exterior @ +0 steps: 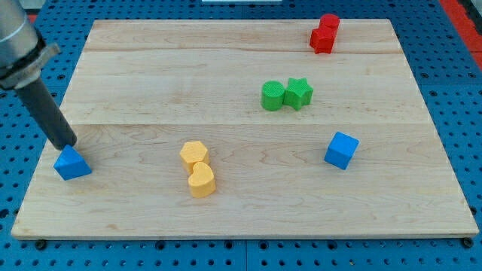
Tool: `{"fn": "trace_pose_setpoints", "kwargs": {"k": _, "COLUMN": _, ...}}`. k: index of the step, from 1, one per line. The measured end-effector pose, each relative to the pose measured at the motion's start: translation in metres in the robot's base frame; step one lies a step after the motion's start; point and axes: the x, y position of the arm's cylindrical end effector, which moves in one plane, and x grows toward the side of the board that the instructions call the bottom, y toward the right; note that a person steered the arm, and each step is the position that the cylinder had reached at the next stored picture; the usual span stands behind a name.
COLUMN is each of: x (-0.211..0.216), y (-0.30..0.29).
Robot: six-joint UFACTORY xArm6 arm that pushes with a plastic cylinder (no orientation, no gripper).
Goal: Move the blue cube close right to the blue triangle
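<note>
Pale wooden board on blue pegboard.
My tip, a bare rod holding nothing, sits just above the blue triangle; the blue cube lies far toward the view's right.

And there's the arm: a straight rod, dark grey going on black, smooth and round, narrowing slightly to its blunt tip. Up top it plugs into a wider pale-grey metal collar with a flared rim.

Pale wooden board, two touching yellow blocks right of my tip, green cylinder touching green star farther right, red blocks farthest, blue pegboard beneath.
</note>
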Motion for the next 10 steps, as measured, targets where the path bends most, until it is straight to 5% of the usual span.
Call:
{"fn": "trace_pose_setpoints", "kwargs": {"k": 1, "x": 0.01, "y": 0.02}}
{"fn": "trace_pose_setpoints", "kwargs": {"k": 2, "x": -0.027, "y": 0.043}}
{"fn": "trace_pose_setpoints", "kwargs": {"k": 4, "x": -0.061, "y": 0.281}}
{"fn": "trace_pose_setpoints", "kwargs": {"k": 6, "x": -0.024, "y": 0.454}}
{"fn": "trace_pose_setpoints", "kwargs": {"k": 7, "x": 0.026, "y": 0.474}}
{"fn": "trace_pose_setpoints", "kwargs": {"k": 8, "x": 0.025, "y": 0.392}}
{"fn": "trace_pose_setpoints", "kwargs": {"k": 10, "x": -0.03, "y": 0.329}}
